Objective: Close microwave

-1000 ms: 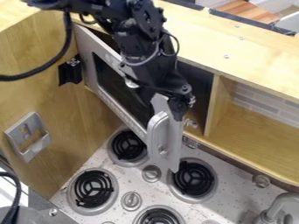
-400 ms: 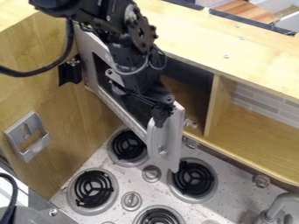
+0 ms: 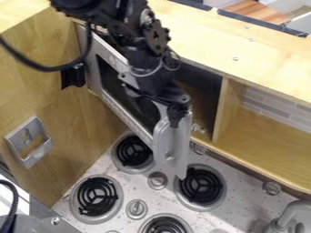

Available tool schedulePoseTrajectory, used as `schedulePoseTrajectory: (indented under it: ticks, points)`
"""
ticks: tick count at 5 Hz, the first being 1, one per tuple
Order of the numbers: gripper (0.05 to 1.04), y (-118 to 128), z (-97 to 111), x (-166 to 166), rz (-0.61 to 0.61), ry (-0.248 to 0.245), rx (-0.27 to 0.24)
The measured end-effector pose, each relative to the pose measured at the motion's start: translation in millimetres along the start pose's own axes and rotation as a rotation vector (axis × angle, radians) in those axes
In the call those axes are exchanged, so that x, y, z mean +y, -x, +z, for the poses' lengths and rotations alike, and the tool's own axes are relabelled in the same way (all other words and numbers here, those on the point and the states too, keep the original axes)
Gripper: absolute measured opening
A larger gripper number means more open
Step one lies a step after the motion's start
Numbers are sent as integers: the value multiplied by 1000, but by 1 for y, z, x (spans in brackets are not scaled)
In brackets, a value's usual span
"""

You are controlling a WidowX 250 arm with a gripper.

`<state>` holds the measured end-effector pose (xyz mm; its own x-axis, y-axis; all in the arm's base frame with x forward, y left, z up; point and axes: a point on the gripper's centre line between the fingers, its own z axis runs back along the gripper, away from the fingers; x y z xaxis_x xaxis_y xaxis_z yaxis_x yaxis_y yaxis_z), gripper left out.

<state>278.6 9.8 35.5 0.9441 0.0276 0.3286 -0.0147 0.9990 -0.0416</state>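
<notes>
Door (image 3: 182, 152) of the microwave (image 3: 200, 81) stands open, 1 door with 1 handle (image 3: 160, 141), its free end jutting out above the stove (image 3: 243, 207). The microwave sits under the wood top (image 3: 206, 34), left of 1 open shelf (image 3: 261, 145) with brick-patterned backing.

1 black arm (image 3: 148, 68) comes in from the top edge and hangs down in front of the door's upper part. Its claw (image 3: 175, 121) points down at the free end, close by the upper end of the handle. I cannot tell whether the claw is spread or pressed together, or whether it touches the door.

The stove shows 4 burners (image 3: 202, 184), 3 whole and 1 cut by the bottom edge. 2 whole knobs (image 3: 157, 180) sit among them. 1 grey tap (image 3: 294, 209) stands at the lower right.

On the left wall (image 3: 79, 120) are 1 grey holder (image 3: 25, 146), low down, and 1 black bracket (image 3: 72, 78), higher and beside the microwave. 3 screws (image 3: 236, 58) dot the wood top. 1 thick black cable (image 3: 45, 68) loops left from the arm.
</notes>
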Motion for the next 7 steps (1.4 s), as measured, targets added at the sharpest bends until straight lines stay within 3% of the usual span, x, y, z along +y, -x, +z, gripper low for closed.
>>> schedulePoseTrajectory:
  ticks: [2,5,7]
  points:
    - [999,-26,-16,0,55,8,-13]
    - [999,-76,-38,-1,110,19,-72]
    - [999,-77,-46,2,146,33,-58]
